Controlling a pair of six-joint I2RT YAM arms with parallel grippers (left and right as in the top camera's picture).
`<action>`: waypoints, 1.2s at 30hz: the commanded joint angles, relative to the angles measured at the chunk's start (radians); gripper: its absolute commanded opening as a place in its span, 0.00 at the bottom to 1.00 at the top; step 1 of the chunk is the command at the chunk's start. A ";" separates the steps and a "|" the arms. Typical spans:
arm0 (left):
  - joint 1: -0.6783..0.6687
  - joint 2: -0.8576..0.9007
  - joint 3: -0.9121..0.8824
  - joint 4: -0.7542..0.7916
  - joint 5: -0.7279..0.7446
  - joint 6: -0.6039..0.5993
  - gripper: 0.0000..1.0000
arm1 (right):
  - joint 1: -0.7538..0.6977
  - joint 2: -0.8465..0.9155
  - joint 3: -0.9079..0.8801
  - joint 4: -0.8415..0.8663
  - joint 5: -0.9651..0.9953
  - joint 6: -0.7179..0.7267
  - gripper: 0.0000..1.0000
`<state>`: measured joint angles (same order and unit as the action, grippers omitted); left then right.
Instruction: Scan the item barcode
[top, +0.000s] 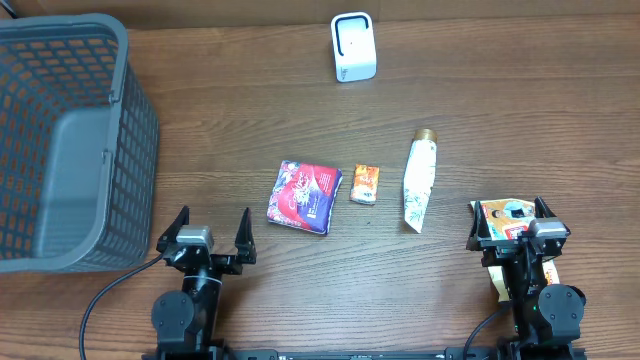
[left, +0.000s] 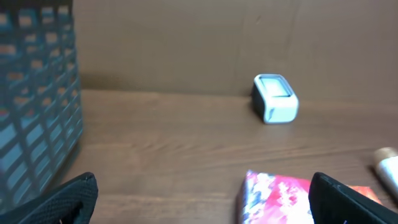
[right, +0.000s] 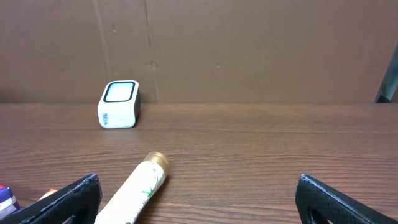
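On the table (top: 250, 100) near the spread-open left claw (top: 214, 214) — red packet (top: 303, 196), well short of the white scanner (top: 353, 47). Pinch just one edge, cover little — right claw (top: 507, 208) spread open too.

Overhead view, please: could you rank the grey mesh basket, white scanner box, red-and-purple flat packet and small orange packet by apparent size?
1. grey mesh basket, by far the largest
2. red-and-purple flat packet
3. white scanner box, somewhat smaller in footprint
4. small orange packet, clearly the smallest
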<state>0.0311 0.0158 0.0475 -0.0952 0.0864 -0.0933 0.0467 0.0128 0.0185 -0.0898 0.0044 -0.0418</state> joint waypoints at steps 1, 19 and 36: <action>-0.006 -0.013 -0.044 0.044 -0.064 0.031 1.00 | 0.005 -0.010 -0.011 0.007 0.002 -0.005 1.00; -0.017 -0.013 -0.042 0.014 -0.113 0.069 1.00 | 0.005 -0.010 -0.011 0.007 0.002 -0.005 1.00; -0.017 -0.013 -0.043 0.017 -0.149 0.084 1.00 | 0.005 -0.010 -0.011 0.007 0.002 -0.005 1.00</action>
<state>0.0193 0.0151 0.0116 -0.0811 -0.0425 -0.0444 0.0467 0.0128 0.0185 -0.0895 0.0048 -0.0418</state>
